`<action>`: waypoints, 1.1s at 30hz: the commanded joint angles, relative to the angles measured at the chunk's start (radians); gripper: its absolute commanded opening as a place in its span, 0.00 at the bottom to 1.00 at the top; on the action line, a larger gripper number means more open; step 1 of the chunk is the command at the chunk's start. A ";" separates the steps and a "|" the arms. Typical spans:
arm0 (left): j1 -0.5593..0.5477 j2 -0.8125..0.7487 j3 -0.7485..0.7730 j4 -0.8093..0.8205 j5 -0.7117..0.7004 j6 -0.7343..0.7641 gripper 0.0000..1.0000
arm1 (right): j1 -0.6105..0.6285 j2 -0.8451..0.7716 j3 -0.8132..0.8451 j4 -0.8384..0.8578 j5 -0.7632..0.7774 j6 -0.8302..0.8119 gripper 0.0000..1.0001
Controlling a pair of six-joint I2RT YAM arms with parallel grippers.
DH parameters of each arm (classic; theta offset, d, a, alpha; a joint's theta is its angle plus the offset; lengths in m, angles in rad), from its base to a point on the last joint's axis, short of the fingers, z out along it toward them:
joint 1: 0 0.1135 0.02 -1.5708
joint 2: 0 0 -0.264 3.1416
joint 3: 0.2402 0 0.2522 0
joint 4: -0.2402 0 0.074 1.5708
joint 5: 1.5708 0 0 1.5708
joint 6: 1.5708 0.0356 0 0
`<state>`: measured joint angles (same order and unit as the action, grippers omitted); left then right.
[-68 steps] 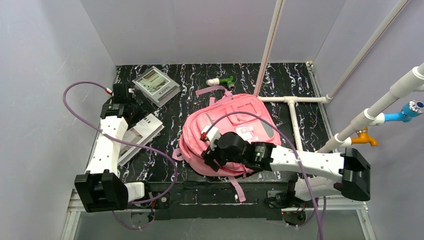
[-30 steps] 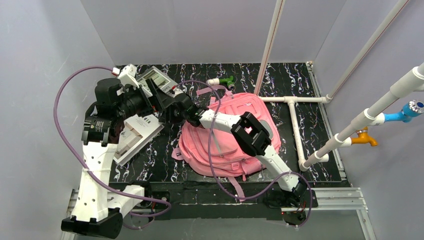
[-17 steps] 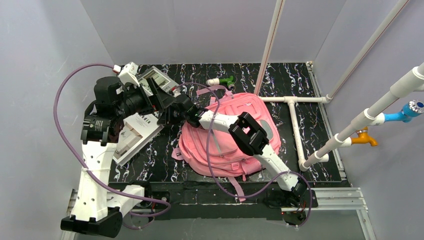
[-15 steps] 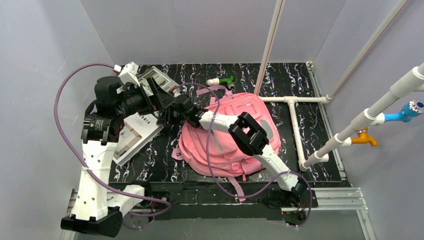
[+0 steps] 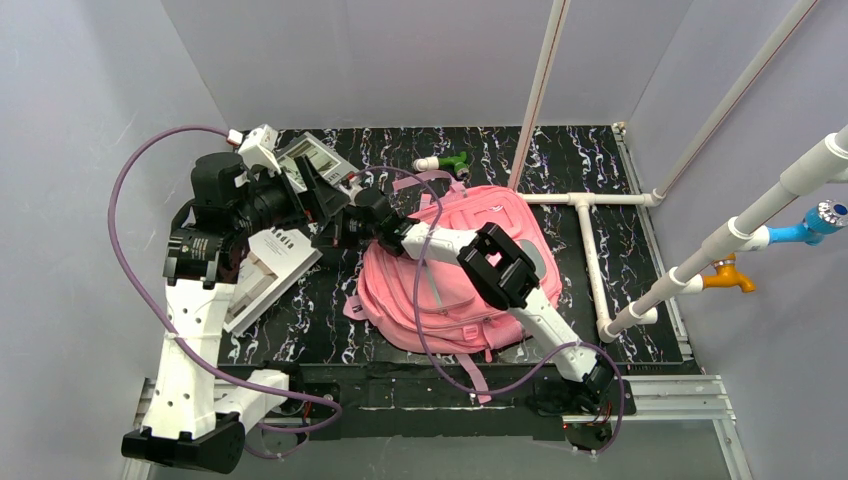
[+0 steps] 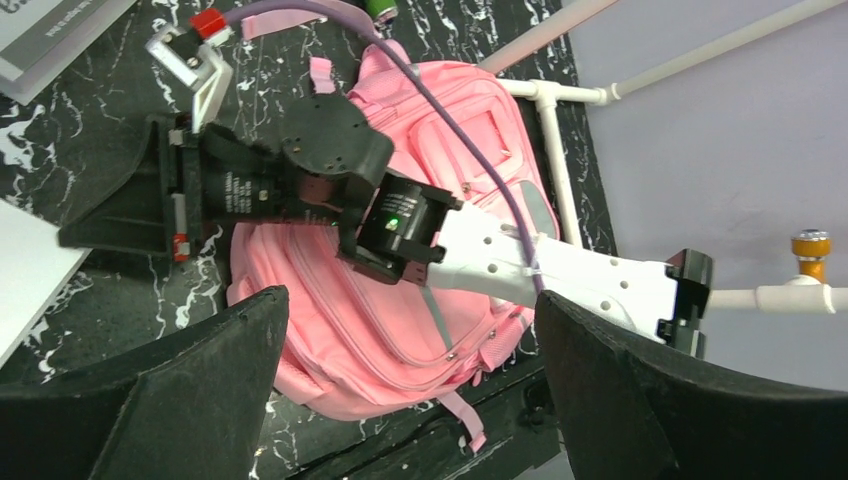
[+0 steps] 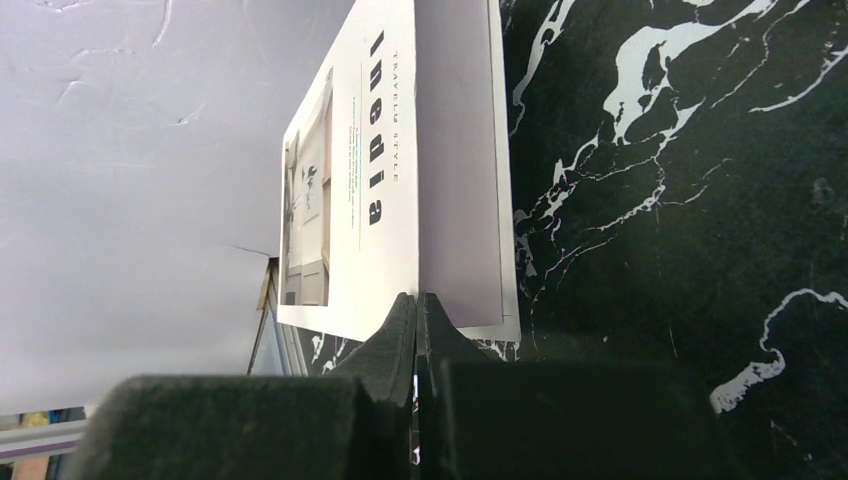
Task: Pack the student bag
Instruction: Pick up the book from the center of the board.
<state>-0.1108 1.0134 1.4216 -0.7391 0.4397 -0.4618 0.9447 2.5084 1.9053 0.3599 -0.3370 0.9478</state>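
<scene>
Packing looks barely begun. The large pink fabric backpack (image 5: 400, 310) lies flat just to the right of the right gripper (image 7: 415, 300), whose jaws are pressed together, apparently pinching the white paper booklet (image 7: 400, 180) by its edge. The left gripper (image 6: 405, 300) hovers above, fingers spread wide. Nothing is visibly inside the bag.

We list:
- a black, white-veined desk (image 5: 600, 160)
- one white magazine (image 5: 262, 275) on the desk's left side, dark lettering on its cover, one edge lifted off the desk
- a grey-framed flat box (image 5: 318, 158) at the back left
- a green-and-white piece (image 5: 443, 161) at the back
- white pipes (image 5: 585, 225) on the right
- a blue tap (image 5: 815, 222) and an orange tap (image 5: 727, 275) at the far right
</scene>
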 commanded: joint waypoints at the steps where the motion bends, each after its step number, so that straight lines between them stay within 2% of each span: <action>1: -0.003 -0.028 -0.034 -0.042 -0.054 0.047 0.93 | -0.027 -0.119 -0.017 0.099 -0.063 0.024 0.01; 7: -0.003 -0.056 -0.114 -0.087 -0.213 0.169 0.94 | -0.076 -0.183 -0.063 0.143 -0.155 0.018 0.01; 11: 0.000 -0.006 -0.086 -0.119 -0.319 0.197 0.98 | -0.112 -0.224 -0.083 0.141 -0.237 -0.029 0.01; 16: 0.189 0.149 -0.005 -0.054 -0.118 0.148 0.98 | -0.138 -0.276 -0.122 0.124 -0.306 -0.108 0.01; 19: 0.286 0.216 -0.028 0.087 -0.016 0.140 0.98 | -0.160 -0.306 -0.156 0.118 -0.336 -0.143 0.01; 22: 0.393 0.297 -0.052 0.226 0.170 0.182 0.98 | -0.181 -0.326 -0.170 0.106 -0.379 -0.184 0.01; 26: 0.487 0.362 -0.144 0.444 0.320 0.186 0.98 | -0.206 -0.332 -0.170 0.080 -0.421 -0.228 0.01; 30: 0.502 0.403 -0.233 0.597 0.305 0.276 0.98 | -0.218 -0.335 -0.165 0.100 -0.449 -0.225 0.01; 33: 0.504 0.473 -0.244 0.599 0.303 0.312 0.98 | -0.227 -0.336 -0.147 0.073 -0.455 -0.250 0.01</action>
<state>0.3939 1.4422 1.1893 -0.2493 0.6701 -0.2352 0.7315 2.2372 1.7351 0.4103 -0.7406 0.7467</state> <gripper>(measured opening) 0.981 0.029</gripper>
